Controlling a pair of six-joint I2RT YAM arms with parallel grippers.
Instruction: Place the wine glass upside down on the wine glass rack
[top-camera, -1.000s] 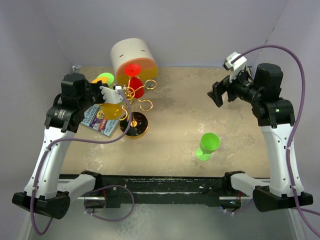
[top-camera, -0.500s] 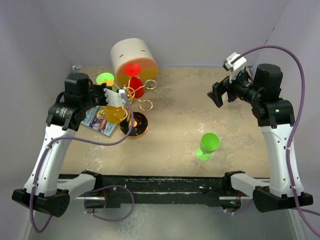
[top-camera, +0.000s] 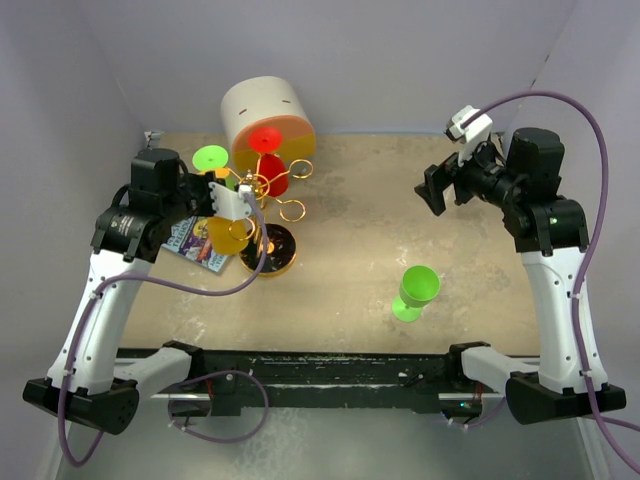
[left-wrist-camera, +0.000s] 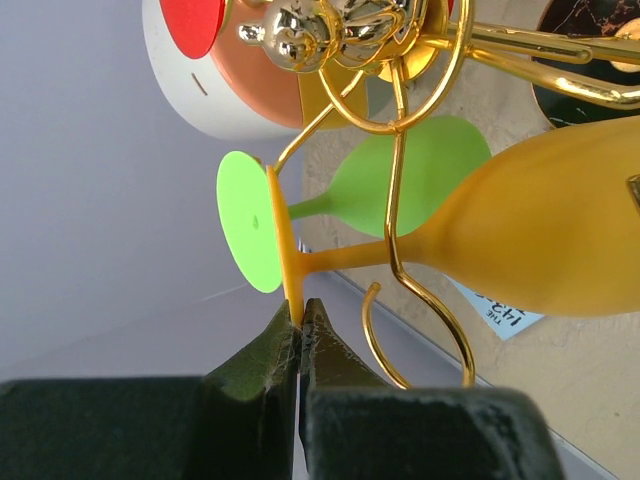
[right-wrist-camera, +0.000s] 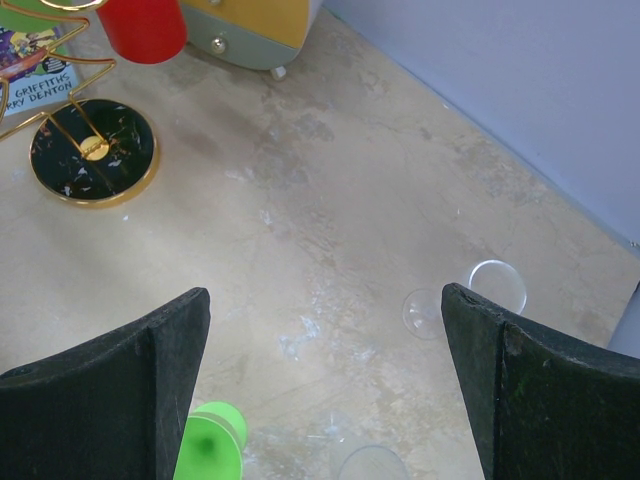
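Note:
My left gripper is shut on the rim of the foot of an upside-down yellow wine glass. Its stem is beside a ring loop of the gold wine glass rack. In the top view the left gripper holds the yellow glass at the rack's left side, above the round black base. A green glass and a red glass hang upside down on the rack. Another green wine glass stands on the table. My right gripper is open and empty, high over the table.
A cream-and-orange cylinder stands behind the rack. A book lies left of the base. Clear glasses lie on the table below the right gripper. The standing green glass is near the right gripper's left finger.
My left gripper has moved the yellow glass only slightly. The right arm has not moved.

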